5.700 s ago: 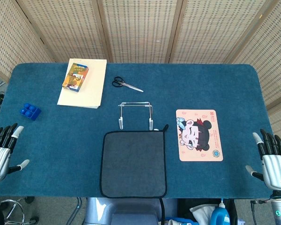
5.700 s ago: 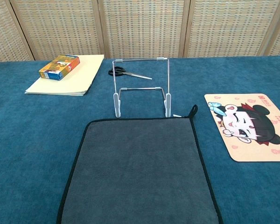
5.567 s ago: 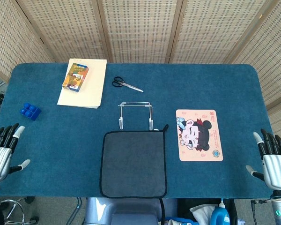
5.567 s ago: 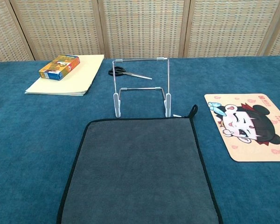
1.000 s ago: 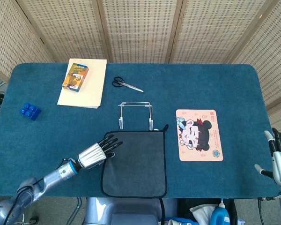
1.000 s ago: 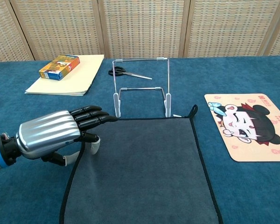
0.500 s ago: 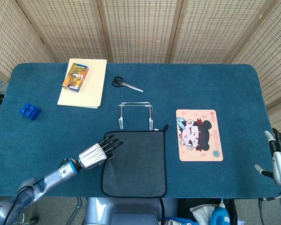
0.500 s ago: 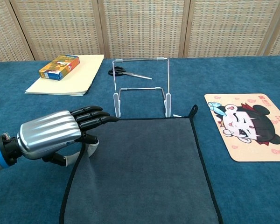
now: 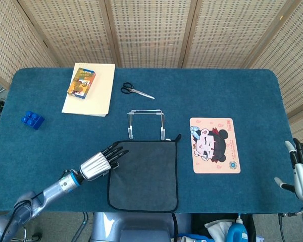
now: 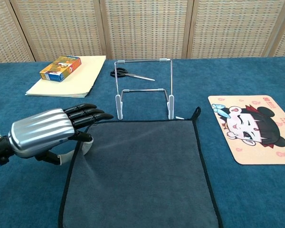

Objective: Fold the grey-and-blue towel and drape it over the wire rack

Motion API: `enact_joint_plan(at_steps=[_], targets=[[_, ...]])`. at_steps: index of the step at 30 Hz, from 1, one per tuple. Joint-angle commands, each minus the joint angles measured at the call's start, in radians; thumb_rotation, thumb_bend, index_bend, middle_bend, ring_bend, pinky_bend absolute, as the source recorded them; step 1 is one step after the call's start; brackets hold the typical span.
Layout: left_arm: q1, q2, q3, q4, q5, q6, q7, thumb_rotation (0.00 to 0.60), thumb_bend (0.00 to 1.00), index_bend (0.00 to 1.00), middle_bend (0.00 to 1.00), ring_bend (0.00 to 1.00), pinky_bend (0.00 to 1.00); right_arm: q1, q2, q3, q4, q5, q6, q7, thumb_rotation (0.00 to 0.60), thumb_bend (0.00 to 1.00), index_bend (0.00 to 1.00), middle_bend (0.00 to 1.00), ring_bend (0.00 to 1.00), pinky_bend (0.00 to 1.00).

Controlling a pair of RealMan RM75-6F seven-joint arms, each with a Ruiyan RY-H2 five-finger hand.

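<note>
Left hand (image 10: 42,132) pinching far-left corner of towel (image 10: 142,171), thumb under edge, other fingers out. Towel flat, just near of wire rack (image 10: 143,88). Right hand (image 9: 302,174) far right, fingers apart, holding nothing.

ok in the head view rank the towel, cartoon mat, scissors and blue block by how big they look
1. towel, clearly the largest
2. cartoon mat
3. scissors and blue block: too close to rank; the scissors look longer but thin, the block more compact.
</note>
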Motion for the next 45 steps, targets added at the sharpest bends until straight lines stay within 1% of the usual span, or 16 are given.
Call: enact_joint_plan(at_steps=[1, 5, 9, 12, 16, 20, 25, 28, 32, 35, 38, 40, 45], targets=[[0.017, 0.029, 0.005, 0.009, -0.004, 0.014, -0.007, 0.600, 0.52, 0.71, 0.00, 0.00, 0.00, 0.000, 0.000, 0.000, 0.000, 0.001, -0.001, 0.000, 0.600, 0.00, 0.00, 0.00, 0.00, 0.00], [0.057, 0.084, 0.000, 0.035, -0.032, 0.028, -0.048, 0.600, 0.52, 0.71, 0.00, 0.00, 0.00, 0.000, -0.001, -0.004, -0.004, -0.005, -0.001, -0.006, 0.600, 0.00, 0.00, 0.00, 0.00, 0.00], [0.080, 0.113, 0.002, 0.064, -0.042, 0.034, -0.082, 0.600, 0.52, 0.71, 0.00, 0.00, 0.00, 0.001, -0.004, -0.008, -0.007, -0.008, -0.003, -0.017, 0.600, 0.00, 0.00, 0.00, 0.00, 0.00], [0.105, 0.131, -0.005, 0.094, -0.061, 0.037, -0.116, 0.600, 0.52, 0.71, 0.00, 0.00, 0.00, 0.003, -0.007, -0.011, -0.009, -0.011, -0.005, -0.027, 0.600, 0.00, 0.00, 0.00, 0.00, 0.00], [0.127, 0.143, -0.009, 0.127, -0.073, 0.036, -0.147, 0.600, 0.52, 0.71, 0.00, 0.00, 0.00, 0.003, -0.009, -0.014, -0.013, -0.014, -0.005, -0.034, 0.600, 0.00, 0.00, 0.00, 0.00, 0.00], [0.162, 0.156, -0.015, 0.184, -0.092, 0.031, -0.175, 0.600, 0.52, 0.71, 0.00, 0.00, 0.00, 0.003, -0.009, -0.015, -0.017, -0.015, -0.005, -0.039, 0.600, 0.00, 0.00, 0.00, 0.00, 0.00], [0.192, 0.161, -0.028, 0.236, -0.116, 0.009, -0.209, 0.600, 0.53, 0.72, 0.00, 0.00, 0.00, 0.003, -0.007, -0.015, -0.018, -0.014, -0.006, -0.035, 0.600, 0.00, 0.00, 0.00, 0.00, 0.00], [0.199, 0.162, -0.035, 0.248, -0.125, 0.007, -0.224, 0.600, 0.54, 0.71, 0.00, 0.00, 0.00, 0.003, -0.005, -0.015, -0.019, -0.013, -0.008, -0.033, 0.600, 0.00, 0.00, 0.00, 0.00, 0.00], [0.198, 0.158, -0.043, 0.252, -0.130, 0.025, -0.237, 0.600, 0.54, 0.71, 0.00, 0.00, 0.00, 0.004, -0.004, -0.015, -0.020, -0.012, -0.010, -0.031, 0.600, 0.00, 0.00, 0.00, 0.00, 0.00], [0.185, 0.146, -0.047, 0.242, -0.124, 0.073, -0.228, 0.600, 0.54, 0.71, 0.00, 0.00, 0.00, 0.003, -0.002, -0.015, -0.023, -0.014, -0.008, -0.028, 0.600, 0.00, 0.00, 0.00, 0.00, 0.00], [0.151, 0.122, -0.048, 0.213, -0.104, 0.141, -0.185, 0.600, 0.54, 0.71, 0.00, 0.00, 0.00, 0.001, 0.003, -0.015, -0.025, -0.014, -0.006, -0.019, 0.600, 0.00, 0.00, 0.00, 0.00, 0.00], [0.128, 0.108, -0.045, 0.186, -0.089, 0.167, -0.151, 0.600, 0.53, 0.71, 0.00, 0.00, 0.00, 0.000, 0.006, -0.015, -0.026, -0.015, -0.005, -0.013, 0.600, 0.00, 0.00, 0.00, 0.00, 0.00], [0.075, 0.077, -0.027, 0.116, -0.043, 0.185, -0.053, 0.600, 0.54, 0.71, 0.00, 0.00, 0.00, -0.001, 0.010, -0.016, -0.027, -0.017, -0.006, -0.004, 0.600, 0.00, 0.00, 0.00, 0.00, 0.00]])
